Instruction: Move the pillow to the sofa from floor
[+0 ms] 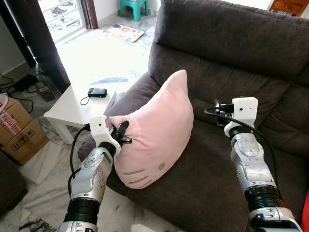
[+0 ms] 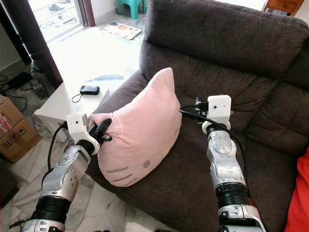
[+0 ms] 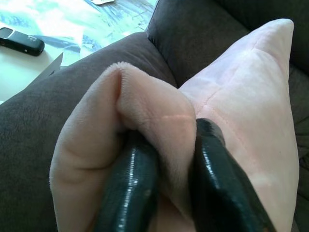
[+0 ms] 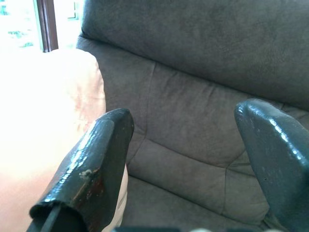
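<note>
A low white side table [image 1: 72,108] stands just beside the left armrest of the dark brown fabric sofa [image 1: 231,43], with a small black device on a cord [image 1: 97,92] lying near its far edge. Brown cardboard boxes [image 1: 17,128] sit on the marble floor at the table's left, black cables [image 1: 29,87] trail by a dark door frame, and farther back a green plastic stool [image 1: 133,7] and a flat patterned board [image 1: 123,32] rest on the sunlit floor.

The soft pink plush pillow with a grey stitched face [image 1: 157,130] stands on the sofa seat at its left front edge, leaning against the armrest, its pointed corner up near the backrest. Its lower edge rests on the seat cushion.

The left gripper [image 1: 122,130] reaches up from below with the forearm raised, and its two black fingers [image 3: 133,188] are clamped on a bunched fold at the pillow's left corner. The right gripper [image 4: 186,159] is held over the seat, just beside the pillow's right side, its fingers spread wide apart with sofa cushion between them; one fingertip sits close against the pink plush, though contact is hard to judge. From the head views the right fingers are hidden behind the white wrist housing [image 1: 244,110].
</note>
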`<state>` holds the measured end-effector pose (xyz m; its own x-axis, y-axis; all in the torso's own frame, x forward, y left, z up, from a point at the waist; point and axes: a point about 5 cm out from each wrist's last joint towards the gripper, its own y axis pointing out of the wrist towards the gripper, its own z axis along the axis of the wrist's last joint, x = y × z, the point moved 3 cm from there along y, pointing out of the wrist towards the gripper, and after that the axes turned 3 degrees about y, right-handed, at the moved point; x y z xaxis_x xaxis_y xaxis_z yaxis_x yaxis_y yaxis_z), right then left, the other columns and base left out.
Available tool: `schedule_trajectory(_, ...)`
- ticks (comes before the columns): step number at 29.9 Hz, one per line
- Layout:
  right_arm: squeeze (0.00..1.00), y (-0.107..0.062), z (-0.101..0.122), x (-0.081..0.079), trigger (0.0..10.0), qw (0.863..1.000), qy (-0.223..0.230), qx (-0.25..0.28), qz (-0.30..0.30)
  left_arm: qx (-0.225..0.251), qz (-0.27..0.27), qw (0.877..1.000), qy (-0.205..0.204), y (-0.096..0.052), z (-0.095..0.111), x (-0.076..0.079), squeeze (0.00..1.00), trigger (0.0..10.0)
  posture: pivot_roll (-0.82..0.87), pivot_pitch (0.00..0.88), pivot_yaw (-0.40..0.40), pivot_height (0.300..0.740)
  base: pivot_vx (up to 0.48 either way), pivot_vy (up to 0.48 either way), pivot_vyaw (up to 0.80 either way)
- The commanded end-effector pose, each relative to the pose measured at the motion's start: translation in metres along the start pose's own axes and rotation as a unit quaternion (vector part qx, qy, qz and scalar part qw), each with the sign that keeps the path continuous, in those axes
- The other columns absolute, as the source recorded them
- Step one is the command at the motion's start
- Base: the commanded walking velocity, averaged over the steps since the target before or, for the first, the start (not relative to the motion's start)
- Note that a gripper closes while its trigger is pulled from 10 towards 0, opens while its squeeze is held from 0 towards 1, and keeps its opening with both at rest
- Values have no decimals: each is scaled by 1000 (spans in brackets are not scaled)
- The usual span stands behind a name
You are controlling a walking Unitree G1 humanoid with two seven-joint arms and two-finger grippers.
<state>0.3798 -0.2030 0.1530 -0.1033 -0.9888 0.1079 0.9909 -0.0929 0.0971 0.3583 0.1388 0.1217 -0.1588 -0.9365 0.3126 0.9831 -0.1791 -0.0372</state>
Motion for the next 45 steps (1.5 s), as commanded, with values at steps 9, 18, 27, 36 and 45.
schedule_trajectory(9, 0, -1, 3, -1, 10000, 1000, 6, 4, 3, 37, -11, 999, 1, -1, 26, 8, 1000, 10000, -24, 127, -76, 740, 0, 0, 0)
schedule_trajectory(18, 0, 1, 4, -4, 10000, 1000, 18, 4, 8, 61, -18, 998, 3, -5, 48, 16, 1000, 10000, -18, 125, -74, 740, 0, 0, 0)
schedule_trajectory(27, 0, 0, 2, -4, 10000, 1000, 20, 2, 8, 68, -25, 997, 16, -12, 60, 24, 1000, 10000, -16, 124, -71, 740, 0, 0, 0)
schedule_trajectory(36, 0, -4, -3, -5, 10000, 1000, 18, -4, 12, 18, -22, 998, 64, -23, 58, 32, 1000, 10000, -8, 118, -69, 740, 0, 0, 0)
schedule_trajectory(45, 0, -7, 3, -6, 10000, 999, 34, 23, 14, 90, -6, 978, 188, -27, 70, 32, 0, 10000, -13, 102, -62, 740, 0, 0, 0)
